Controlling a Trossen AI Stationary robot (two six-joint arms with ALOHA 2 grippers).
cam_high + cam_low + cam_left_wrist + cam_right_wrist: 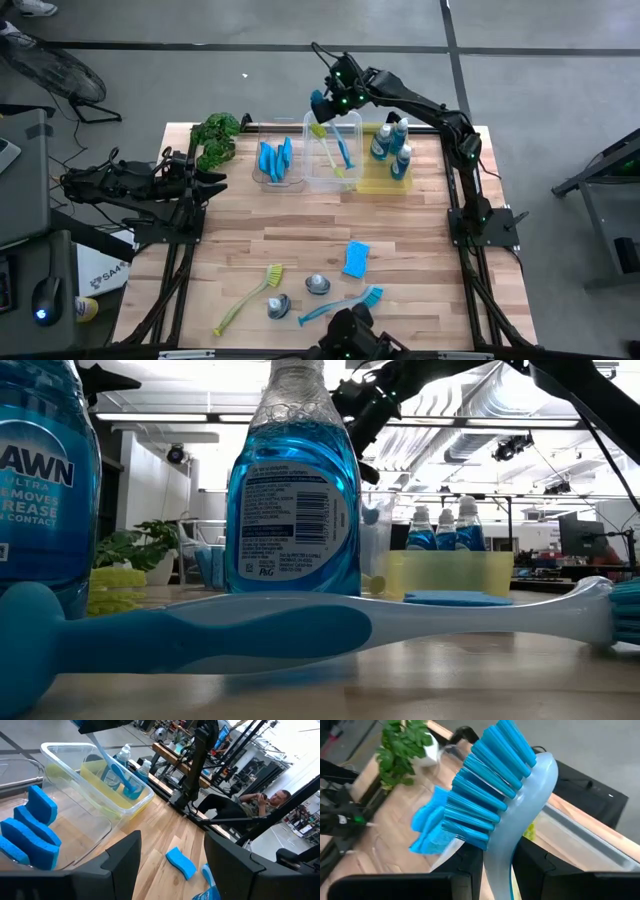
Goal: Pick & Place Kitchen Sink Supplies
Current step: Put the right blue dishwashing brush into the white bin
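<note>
Here the right gripper pinches a blue brush over the middle bin; released tilted, it could tip out. Left gripper waits spread.

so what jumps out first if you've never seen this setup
The right hand, raised over the middle clear bin at the table's far edge, grips a blue brush by its handle, bristle head up. Beside that bin, one bin holds upright blue sponges and a yellow bin holds bottles. Near the front edge lie a yellow-green brush, a second blue brush, a loose sponge and two more bottles.
</note>
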